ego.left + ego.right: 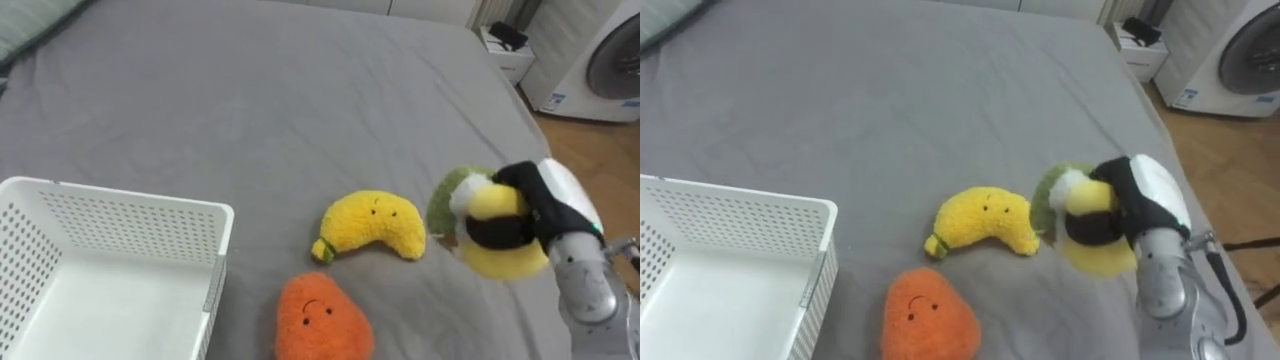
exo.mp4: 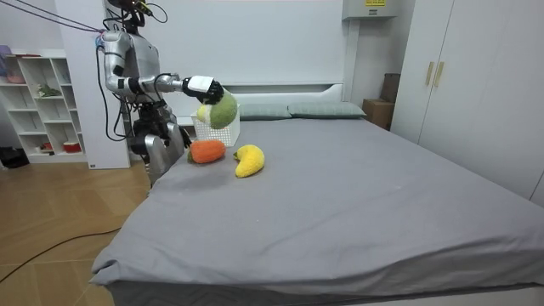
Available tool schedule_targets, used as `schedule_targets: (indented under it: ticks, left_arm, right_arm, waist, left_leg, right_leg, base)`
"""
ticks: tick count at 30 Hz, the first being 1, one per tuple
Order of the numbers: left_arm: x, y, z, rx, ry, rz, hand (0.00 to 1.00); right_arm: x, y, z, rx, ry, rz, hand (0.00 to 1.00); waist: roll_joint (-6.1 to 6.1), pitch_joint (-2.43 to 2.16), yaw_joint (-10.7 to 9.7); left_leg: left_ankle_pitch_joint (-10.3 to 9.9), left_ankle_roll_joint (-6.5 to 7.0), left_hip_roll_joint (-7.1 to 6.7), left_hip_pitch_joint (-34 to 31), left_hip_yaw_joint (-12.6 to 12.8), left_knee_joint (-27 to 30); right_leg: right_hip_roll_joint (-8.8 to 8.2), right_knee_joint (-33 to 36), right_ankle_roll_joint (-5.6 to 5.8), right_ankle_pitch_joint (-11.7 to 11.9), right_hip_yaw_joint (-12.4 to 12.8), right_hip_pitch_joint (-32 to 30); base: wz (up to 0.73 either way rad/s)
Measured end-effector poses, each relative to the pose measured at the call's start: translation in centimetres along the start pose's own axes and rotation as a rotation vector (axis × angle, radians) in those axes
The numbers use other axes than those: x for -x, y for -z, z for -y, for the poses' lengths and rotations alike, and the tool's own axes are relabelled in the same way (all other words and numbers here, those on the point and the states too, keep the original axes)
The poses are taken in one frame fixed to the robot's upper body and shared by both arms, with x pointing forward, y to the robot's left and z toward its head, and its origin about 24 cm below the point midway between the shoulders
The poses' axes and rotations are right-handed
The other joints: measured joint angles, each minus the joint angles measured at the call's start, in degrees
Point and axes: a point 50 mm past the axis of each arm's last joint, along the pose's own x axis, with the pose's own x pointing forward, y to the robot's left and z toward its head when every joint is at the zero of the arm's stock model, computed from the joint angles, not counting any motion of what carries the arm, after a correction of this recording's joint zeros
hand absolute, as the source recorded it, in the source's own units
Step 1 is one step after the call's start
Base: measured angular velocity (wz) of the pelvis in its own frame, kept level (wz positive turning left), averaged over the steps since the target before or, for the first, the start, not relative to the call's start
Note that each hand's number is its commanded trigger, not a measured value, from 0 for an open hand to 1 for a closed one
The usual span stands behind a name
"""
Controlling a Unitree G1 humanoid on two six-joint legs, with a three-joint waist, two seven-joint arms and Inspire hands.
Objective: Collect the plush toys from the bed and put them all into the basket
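Bed edge (image 1: 508, 95), right hand (image 1: 545, 200) clutching plush (image 1: 508, 262)

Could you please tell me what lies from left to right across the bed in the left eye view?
White basket → orange plush toy → yellow banana plush toy → green-and-yellow plush toy, held in the right hand.

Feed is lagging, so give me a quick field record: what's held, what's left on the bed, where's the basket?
Right hand: shut on green-and-yellow plush toy, lifted above the bed
On the bed: yellow banana plush; orange plush with a face, nearer the robot
Basket: white plastic basket at the robot's left, visible part holds no toys
Bed cover: grey sheet
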Motion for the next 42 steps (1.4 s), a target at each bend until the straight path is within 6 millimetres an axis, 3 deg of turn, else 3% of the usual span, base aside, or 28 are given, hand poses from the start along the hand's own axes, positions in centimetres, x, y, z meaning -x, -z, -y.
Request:
schedule_targets:
  ticks: [7, 14, 20, 26, 27, 28, 32, 37, 42]
  left_arm:
    - [0.0, -0.2, 0.2, 0.000, 0.004, 0.012, 0.00]
    - [0.0, -0.8, 0.4, -0.043, 0.012, 0.045, 0.00]
    - [0.2, -1.6, 1.3, -0.121, 0.038, 0.088, 0.00]
    - [0.3, -3.0, 1.8, -0.154, 0.056, 0.138, 0.00]
    - [0.4, -3.3, 1.8, -0.162, 0.056, 0.151, 0.00]
    - [0.4, -3.6, 1.8, -0.170, 0.057, 0.161, 0.00]
    - [0.5, -4.8, 2.3, -0.195, 0.065, 0.201, 0.00]
    - [0.7, -6.1, 2.6, -0.198, 0.069, 0.236, 0.00]
    - [0.8, -6.6, 2.9, -0.205, 0.073, 0.251, 0.00]
  right_arm:
    - [-0.3, -5.0, 2.4, -0.041, 0.039, 0.215, 1.00]
    - [-0.6, -9.1, 2.5, -0.034, -0.018, 0.388, 1.00]
    - [-0.2, -11.1, 0.3, -0.084, -0.135, 0.473, 1.00]
    - [0.1, -14.6, -1.7, -0.097, -0.250, 0.604, 1.00]
    - [0.2, -15.3, -2.1, -0.086, -0.272, 0.630, 1.00]
    - [0.4, -15.7, -2.6, -0.078, -0.300, 0.648, 1.00]
    - [0.8, -16.6, -4.5, -0.060, -0.404, 0.674, 1.00]
    - [0.9, -17.7, -6.7, -0.033, -0.513, 0.680, 1.00]
    - [1.1, -18.5, -7.5, 0.002, -0.562, 0.699, 1.00]
  waist:
    - [0.63, -0.26, 1.00]
    - [1.15, -0.22, 2.75]
    - [0.92, -0.35, 5.33]
    - [0.62, -0.34, 6.34]
    - [0.57, -0.08, 6.90]
    - [0.24, -0.15, 7.56]
    - [-0.54, 0.01, 9.77]
    - [-0.63, 0.20, 13.49]
    - [-0.86, 0.50, 14.64]
  left_leg:
    - [0.00, 0.00, -0.02, -0.53, 0.20, 0.03]
    - [0.02, 0.02, 0.01, -0.55, 0.30, 0.02]
    - [0.11, 0.17, -0.06, -0.86, -0.24, 0.07]
    - [0.59, 0.50, -0.47, -2.35, -1.86, 0.17]
    - [0.62, 0.52, -0.55, -2.57, -2.13, 0.16]
    - [0.64, 0.55, -0.64, -2.67, -2.42, 0.16]
    - [0.70, 0.67, -0.88, -3.18, -3.11, 0.13]
    - [0.74, 0.74, -1.09, -3.51, -4.36, 0.07]
    - [1.08, 1.06, -1.57, -4.45, -6.11, 0.23]
  right_leg:
    - [0.01, -0.06, 0.08, 0.18, 0.29, -0.29]
    - [0.01, -0.09, 0.03, 0.25, 0.12, -0.11]
    - [-0.22, -0.35, 0.03, 0.24, -1.08, -0.11]
    - [-0.62, -0.33, 0.06, 0.23, -2.58, -0.94]
    - [-0.68, -0.37, 0.08, 0.22, -2.68, -1.03]
    - [-0.77, -0.47, 0.16, 0.17, -2.89, -1.06]
    - [-1.02, -1.18, 0.42, 0.26, -3.82, -0.98]
    - [-1.20, -1.22, 0.54, 0.33, -4.80, -0.99]
    - [-1.66, -1.28, 0.63, 0.28, -6.47, -1.12]
  base:
    - [-0.02]
    - [0.01]
    - [0.09]
    - [0.13]
    - [0.08]
    - [0.10]
    - [0.12]
    - [0.08]
    - [0.19]
